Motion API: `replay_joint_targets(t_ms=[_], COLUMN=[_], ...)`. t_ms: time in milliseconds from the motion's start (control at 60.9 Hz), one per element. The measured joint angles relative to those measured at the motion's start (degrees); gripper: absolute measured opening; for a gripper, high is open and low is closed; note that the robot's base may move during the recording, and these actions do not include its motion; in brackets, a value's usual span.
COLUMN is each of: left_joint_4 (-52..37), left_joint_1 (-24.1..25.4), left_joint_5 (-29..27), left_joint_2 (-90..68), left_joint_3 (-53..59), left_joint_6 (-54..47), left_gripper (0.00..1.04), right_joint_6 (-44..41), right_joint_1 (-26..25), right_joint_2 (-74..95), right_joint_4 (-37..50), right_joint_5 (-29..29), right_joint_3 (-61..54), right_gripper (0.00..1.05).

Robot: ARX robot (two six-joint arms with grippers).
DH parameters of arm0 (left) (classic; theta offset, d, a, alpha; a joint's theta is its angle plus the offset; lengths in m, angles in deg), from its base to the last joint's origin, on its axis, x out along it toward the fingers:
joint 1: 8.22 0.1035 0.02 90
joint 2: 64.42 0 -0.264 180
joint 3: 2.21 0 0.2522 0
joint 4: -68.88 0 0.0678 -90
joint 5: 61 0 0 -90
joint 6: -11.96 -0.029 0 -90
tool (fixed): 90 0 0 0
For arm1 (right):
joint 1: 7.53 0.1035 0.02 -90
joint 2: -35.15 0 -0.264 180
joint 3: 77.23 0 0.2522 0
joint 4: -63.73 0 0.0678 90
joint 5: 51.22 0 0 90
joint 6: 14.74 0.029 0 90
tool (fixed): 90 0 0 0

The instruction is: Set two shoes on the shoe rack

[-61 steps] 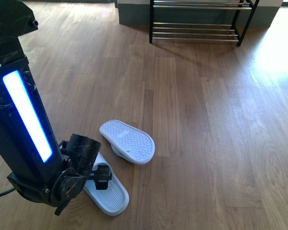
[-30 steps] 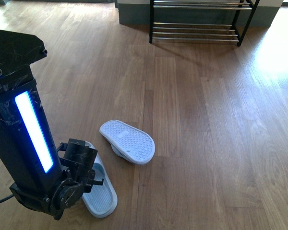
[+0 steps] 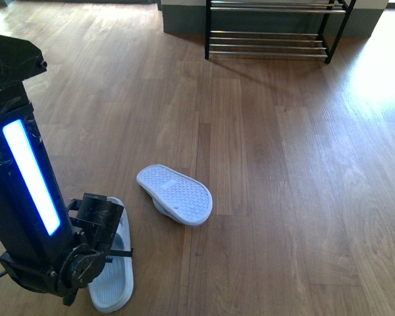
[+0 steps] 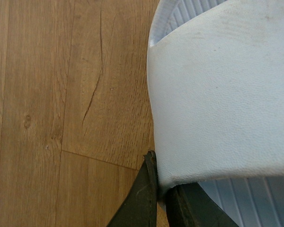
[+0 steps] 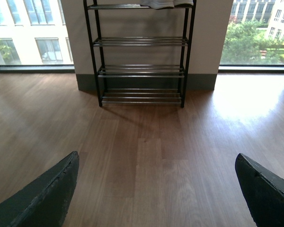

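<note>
Wooden floor (image 3: 283,164) fills the front view, a wide stretch of brown boards with sun glare toward 2 o'clock. The shoe rack (image 3: 270,33) stands at 12 to 1 o'clock against the far wall. Its black frame and shiny bars are well apart from everything else, and the tiers visible in this view carry no shoes. In the right wrist view something pale lies on the topmost tier, but the edge cuts it off and I cannot tell what it is. The left arm (image 3: 23,197), black with a lit blue strip, reaches down at 8 o'clock. Below it, at 7 o'clock, lies the near slide (image 3: 112,283), pale blue, sole down with its toe pointing away from the camera. Whether it is resting on the boards or just lifted is unclear. The upturned slide (image 3: 174,194) sits close to the middle, a little toward 7 o'clock, with its dotted sole facing up, near the first but not touching it. The left gripper (image 4: 162,194) is pinched narrow on the edge of the strap (image 4: 222,94), which sits between its dark fingers. The right gripper (image 5: 156,156) is spread wide and holds nothing, facing the rack. The task looks to be at its start: one slide is just being taken, and neither has reached the rack. Left to do are the lift, the carry across the floor, the placing on a tier, and then the second shoe.
</note>
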Motion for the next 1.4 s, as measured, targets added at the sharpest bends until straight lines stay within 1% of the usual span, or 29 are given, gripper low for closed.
replay_joint_targets(t_ms=[99, 131, 181, 296, 394, 526, 591, 706, 756, 821, 887, 936, 1018, 1051, 1068, 1133, 1150, 1199, 1281, 1314, 1396], left_joint_4=[-1.2, -0.4, -1.9, -1.7, -5.1, -5.9, -3.9, 1.5, 6.5, 10.4, 16.2, 21.5, 36.0, 39.4, 42.6, 47.3, 47.8, 45.2, 34.5, 32.7, 32.1], left_joint_1=[1.4, 2.2, 3.3, 7.5, 10.0, 10.5, 10.3, 9.6, 9.2, 8.8, 8.1, 7.7, 6.9, 6.9, 7.1, 8.5, 9.2, 11.0, 14.9, 16.2, 18.4], left_joint_5=[-0.4, -0.2, -0.3, 1.9, 2.3, 2.6, 2.8, 2.3, 2.1, 1.9, 0.5, 0.2, -0.6, -0.7, -0.6, 1.5, 3.1, 5.4, 8.9, 10.0, 11.4], left_joint_2=[4.7, 8.2, 13.1, 29.6, 43.8, 59.0, 70.2, 84.8, 94.2, 102.0, 112.1, 119.5, 135.0, 138.9, 142.5, 149.3, 151.1, 153.3, 150.4, 149.0, 146.0], left_joint_3=[4.1, 6.7, 10.6, 21.2, 30.8, 40.0, 46.4, 53.5, 56.8, 59.3, 62.0, 63.6, 65.6, 66.1, 66.3, 66.3, 66.2, 66.2, 66.3, 66.3, 66.4], left_joint_6=[-0.2, 0.5, -0.3, -0.3, -2.8, -4.7, -5.2, -5.3, -5.1, -5.5, -6.1, -5.7, -3.6, -3.2, -2.8, -1.4, -0.8, -0.4, -2.2, -2.2, -1.9], left_gripper=[0.02, 0.02, 0.02, 0.02, 0.02, 0.02, 0.02, 0.02, 0.02, 0.02, 0.02, 0.02, 0.02, 0.02, 0.02, 0.02, 0.02, 0.02, 0.02, 0.02, 0.02], right_joint_6=[0.0, 0.0, 0.0, 0.0, 0.0, 0.0, 0.0, 0.0, 0.0, 0.0, 0.0, 0.0, 0.0, 0.0, 0.0, 0.0, 0.0, 0.0, 0.0, 0.0, 0.0], right_joint_1=[0.0, 0.0, 0.0, 0.0, 0.0, 0.0, 0.0, 0.0, 0.0, 0.0, 0.0, 0.0, 0.0, 0.0, 0.0, 0.0, 0.0, 0.0, 0.0, 0.0, 0.0], right_joint_2=[0.0, 0.0, 0.0, 0.0, 0.0, 0.0, 0.0, 0.0, 0.0, 0.0, 0.0, 0.0, 0.0, 0.0, 0.0, 0.0, 0.0, 0.0, 0.0, 0.0, 0.0], right_joint_4=[0.0, 0.0, 0.0, 0.0, 0.0, 0.0, 0.0, 0.0, 0.0, 0.0, 0.0, 0.0, 0.0, 0.0, 0.0, 0.0, 0.0, 0.0, 0.0, 0.0, 0.0], right_joint_5=[0.0, 0.0, 0.0, 0.0, 0.0, 0.0, 0.0, 0.0, 0.0, 0.0, 0.0, 0.0, 0.0, 0.0, 0.0, 0.0, 0.0, 0.0, 0.1, 0.1, 0.0], right_joint_3=[0.0, 0.0, 0.0, 0.0, 0.0, 0.0, 0.0, 0.0, 0.0, 0.0, 0.0, 0.0, 0.0, 0.0, 0.0, 0.0, 0.0, 0.0, 0.0, 0.0, 0.0], right_gripper=[0.96, 0.96, 0.96, 0.96, 0.96, 0.96, 0.96, 0.96, 0.96, 0.96, 0.96, 0.96, 0.96, 0.96, 0.96, 0.96, 0.96, 0.96, 0.96, 0.96, 0.96])
